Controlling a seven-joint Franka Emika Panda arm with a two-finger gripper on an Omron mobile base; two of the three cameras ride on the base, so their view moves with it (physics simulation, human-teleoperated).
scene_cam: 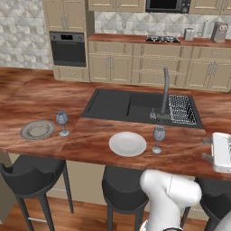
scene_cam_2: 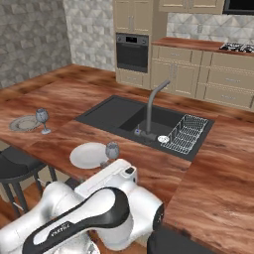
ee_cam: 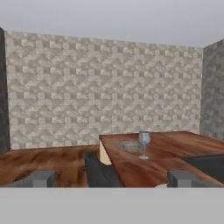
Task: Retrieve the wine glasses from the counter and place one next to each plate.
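Both translucent blue-grey stemmed glasses stood upright on the reddish-brown wood worktop (scene_cam: 94, 135): one (scene_cam: 62, 122) just beside the grey ringed plate (scene_cam: 37, 130), the other (scene_cam: 158, 138) just beside the plain white plate (scene_cam: 127, 144). End effector (ee_cam: 111, 179) spread wide, carrying nothing. Placement looked complete; next likely only retreat.

There are two small blue-grey wine glasses with thin stems, one at the left of the frame (scene_cam: 62, 122) and one near the middle (scene_cam: 158, 139). There are two round flat plates: one grey shiny plate (scene_cam: 37, 130) at the left and one plain white plate (scene_cam: 127, 144) in the middle. Three dark round stools (scene_cam: 30, 170) stand along the bottom. One black sink (scene_cam: 113, 104) sits in the middle, with one wire rack (scene_cam: 182, 108) inside it.
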